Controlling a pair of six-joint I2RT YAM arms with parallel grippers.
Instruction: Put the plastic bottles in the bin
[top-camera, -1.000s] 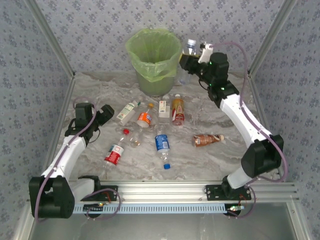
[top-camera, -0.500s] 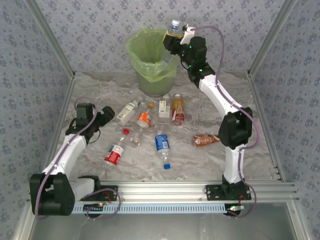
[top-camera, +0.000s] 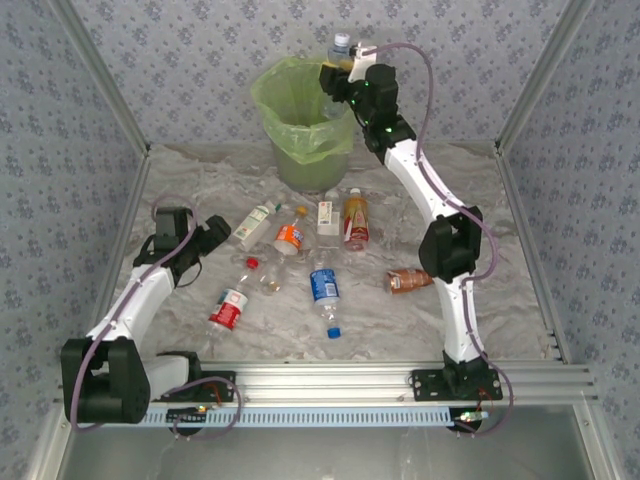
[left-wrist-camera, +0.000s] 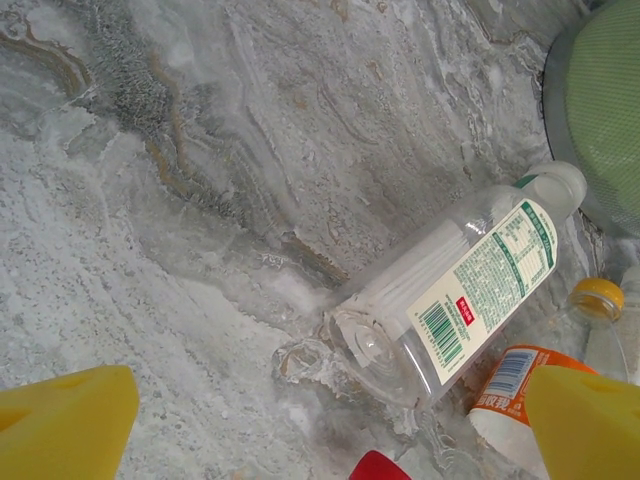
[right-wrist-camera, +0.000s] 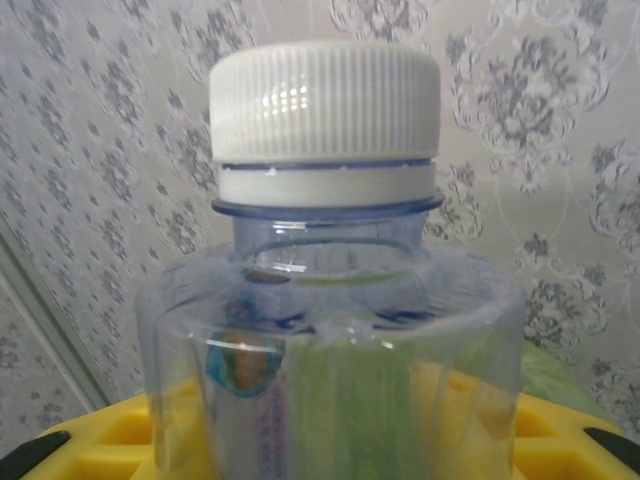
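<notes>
Left arm is folded low at near left. The left gripper (top-camera: 207, 238) is held spread wide just above the grey marbled tabletop (top-camera: 200, 180), with nothing gripped. Between its yellow fingers (left-wrist-camera: 70, 420), its wrist view shows a clear bottle with green-and-white label (left-wrist-camera: 470, 290) lying flat, an orange-labelled bottle (left-wrist-camera: 510, 385) beside it. Right arm is stretched up and far. The right gripper (top-camera: 337, 75) is closed on an upright clear white-capped bottle (top-camera: 341, 48) above the far right rim of the round green-bagged bin (top-camera: 300, 150). The bottle's ribbed cap (right-wrist-camera: 325, 100) is resolved in the right wrist view.

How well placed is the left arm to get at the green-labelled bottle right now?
Probably yes: the green-labelled bottle lies flat just ahead of the left arm's open jaws, with bare table between.
</notes>
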